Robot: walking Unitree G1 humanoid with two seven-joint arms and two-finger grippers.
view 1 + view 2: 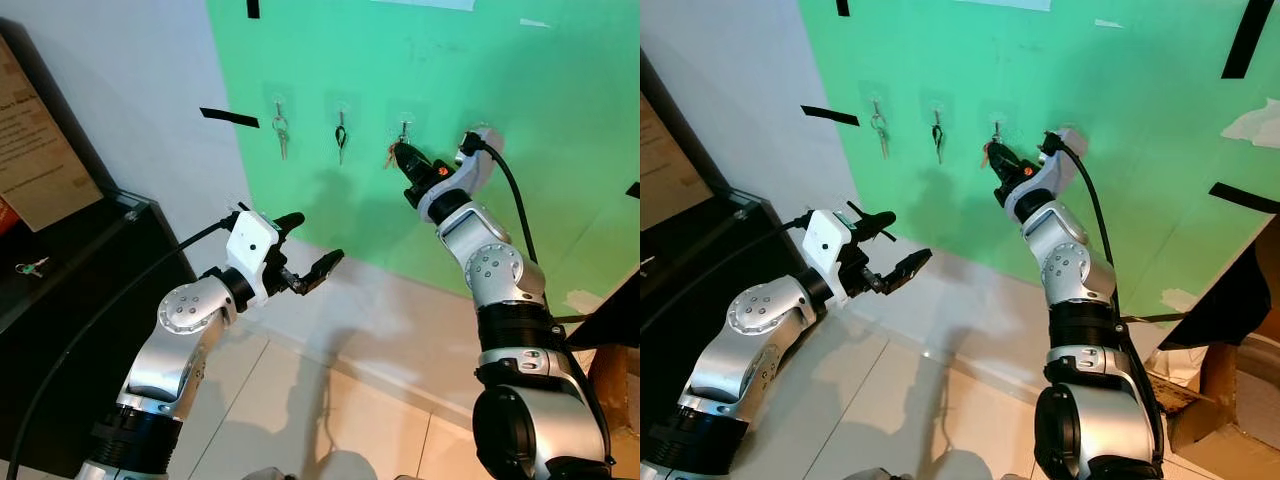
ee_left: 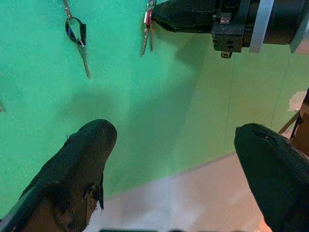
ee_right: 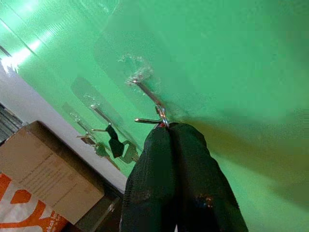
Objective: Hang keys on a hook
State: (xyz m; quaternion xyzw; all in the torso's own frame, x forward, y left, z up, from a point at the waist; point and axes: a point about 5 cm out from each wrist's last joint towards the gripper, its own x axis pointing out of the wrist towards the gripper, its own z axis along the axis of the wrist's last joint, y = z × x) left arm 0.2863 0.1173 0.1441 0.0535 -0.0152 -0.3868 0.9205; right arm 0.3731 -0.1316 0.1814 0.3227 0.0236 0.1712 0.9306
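Observation:
On the green wall [image 1: 480,90] three clear stick-on hooks stand in a row. A silver key set [image 1: 281,135] hangs on the first and a black-tagged key [image 1: 341,135] on the second. My right gripper [image 1: 402,153] is raised to the third hook [image 1: 404,125], shut on a bunch of keys [image 1: 391,156] with a red part [image 2: 147,29]. In the right wrist view the key ring [image 3: 161,116] sits at the hook's wire [image 3: 145,91], just above my closed fingertips [image 3: 159,140]. My left gripper [image 1: 315,243] is open and empty, lower and to the left, away from the wall.
A black cabinet [image 1: 70,300] stands at the left with a green-tagged key [image 1: 30,266] on top and a cardboard box standing on it. Black tape strips [image 1: 228,117] mark the wall. A cardboard box [image 1: 1210,390] sits at the lower right on the tiled floor.

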